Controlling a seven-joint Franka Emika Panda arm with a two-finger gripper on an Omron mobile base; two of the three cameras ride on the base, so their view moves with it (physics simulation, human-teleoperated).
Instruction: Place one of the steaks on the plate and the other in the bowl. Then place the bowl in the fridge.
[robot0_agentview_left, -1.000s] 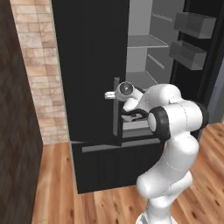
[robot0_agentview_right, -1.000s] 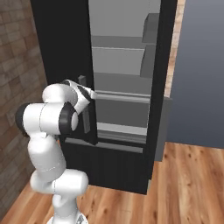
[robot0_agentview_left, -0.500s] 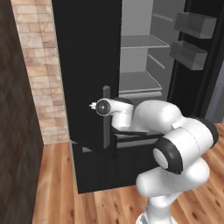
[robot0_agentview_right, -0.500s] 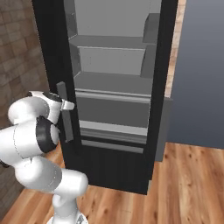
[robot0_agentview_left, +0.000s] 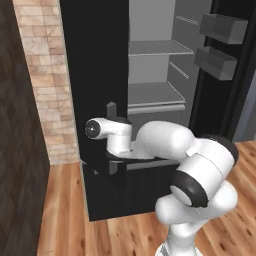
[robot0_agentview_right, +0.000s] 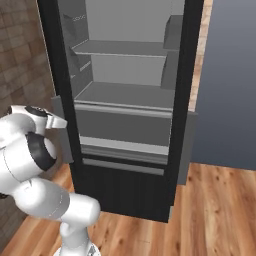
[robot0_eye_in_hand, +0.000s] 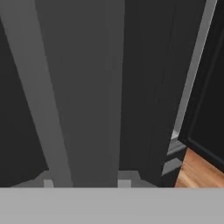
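The fridge (robot0_agentview_left: 95, 75) door's grey handle (robot0_eye_in_hand: 94, 87) stands between the fingers (robot0_eye_in_hand: 48, 183).

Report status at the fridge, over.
Gripper at the fridge handle, fingers either side, grasp unconfirmed. Fridge open, shelves bare. Nothing in the way.

The fridge (robot0_agentview_left: 150, 75) stands dead ahead at twelve o'clock, its shelves (robot0_agentview_right: 125, 95) stacked one above another inside, a drawer (robot0_agentview_right: 125, 127) below them. Door bins (robot0_agentview_left: 220, 45) hang at two o'clock (on the swung-out door), a brick wall (robot0_agentview_left: 42, 75) sits at ten o'clock.
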